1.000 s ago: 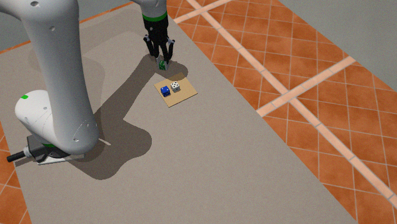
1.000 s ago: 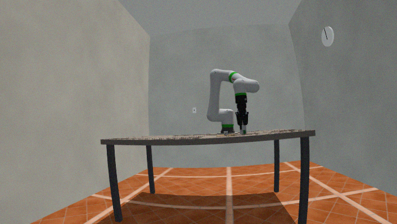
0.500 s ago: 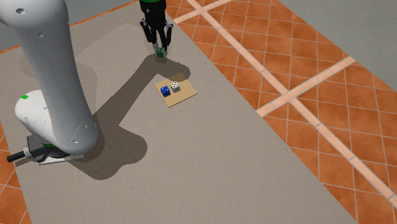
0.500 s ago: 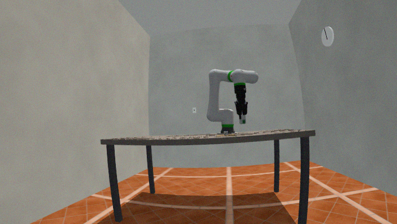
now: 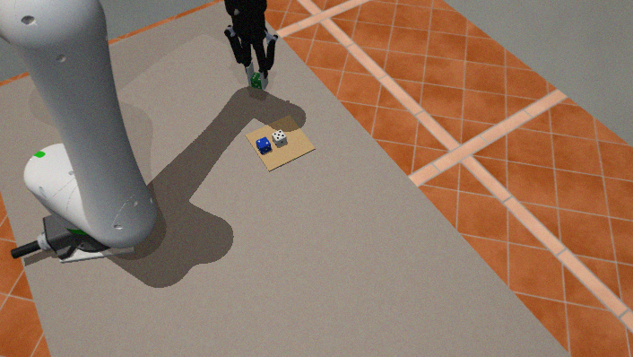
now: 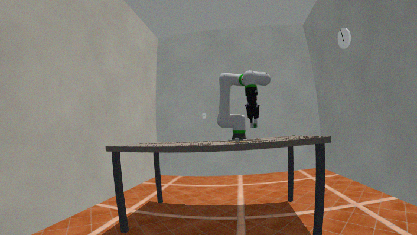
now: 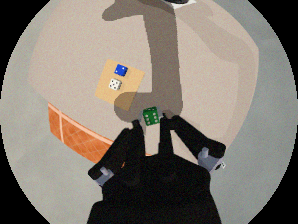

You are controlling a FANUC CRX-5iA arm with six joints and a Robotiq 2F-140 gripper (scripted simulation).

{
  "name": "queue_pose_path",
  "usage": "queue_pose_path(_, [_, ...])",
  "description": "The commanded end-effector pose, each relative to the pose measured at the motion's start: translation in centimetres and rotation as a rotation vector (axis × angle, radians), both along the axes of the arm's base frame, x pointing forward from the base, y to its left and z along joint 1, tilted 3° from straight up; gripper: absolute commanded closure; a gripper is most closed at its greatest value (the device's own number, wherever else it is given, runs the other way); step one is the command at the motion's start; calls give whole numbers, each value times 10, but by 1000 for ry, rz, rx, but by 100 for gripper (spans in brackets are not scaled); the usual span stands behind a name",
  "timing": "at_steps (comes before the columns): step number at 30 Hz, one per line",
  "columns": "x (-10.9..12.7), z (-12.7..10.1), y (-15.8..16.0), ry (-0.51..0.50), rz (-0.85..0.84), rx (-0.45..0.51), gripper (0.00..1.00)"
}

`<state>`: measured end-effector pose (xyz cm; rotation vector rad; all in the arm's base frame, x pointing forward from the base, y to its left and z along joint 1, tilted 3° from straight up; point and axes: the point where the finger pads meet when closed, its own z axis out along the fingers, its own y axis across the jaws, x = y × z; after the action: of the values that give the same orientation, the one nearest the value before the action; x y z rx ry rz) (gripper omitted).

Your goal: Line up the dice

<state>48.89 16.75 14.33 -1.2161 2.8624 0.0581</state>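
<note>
My gripper (image 5: 256,81) (image 6: 253,125) (image 7: 151,113) is shut on a green die (image 5: 255,80) (image 7: 150,116) and holds it high above the table, beyond the far edge of the mat. The tan mat (image 5: 296,150) (image 7: 103,90) lies flat on the grey table. A blue die (image 5: 264,144) (image 7: 121,70) sits on the mat's near left part. A white die (image 5: 280,137) (image 7: 115,84) showing five pips sits right beside it, a little farther from the base. In the exterior view the dice on the mat are too small to make out.
The robot's white arm and base (image 5: 67,134) (image 6: 233,118) stand at the table's left, and the arm casts a long shadow across the table (image 5: 336,269) toward the mat. The table's right edge runs close past the mat, with orange tiled floor (image 5: 515,157) beyond.
</note>
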Motion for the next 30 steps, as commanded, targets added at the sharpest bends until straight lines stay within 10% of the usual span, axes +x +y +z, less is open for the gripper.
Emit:
queue_pose_path(1, [14, 0, -29, 8, -174, 2, 84])
queue_pose_path(18, [43, -1, -124, 32, -700, 10, 84])
queue_pose_path(30, [44, -1, -126, 33, -713, 10, 84])
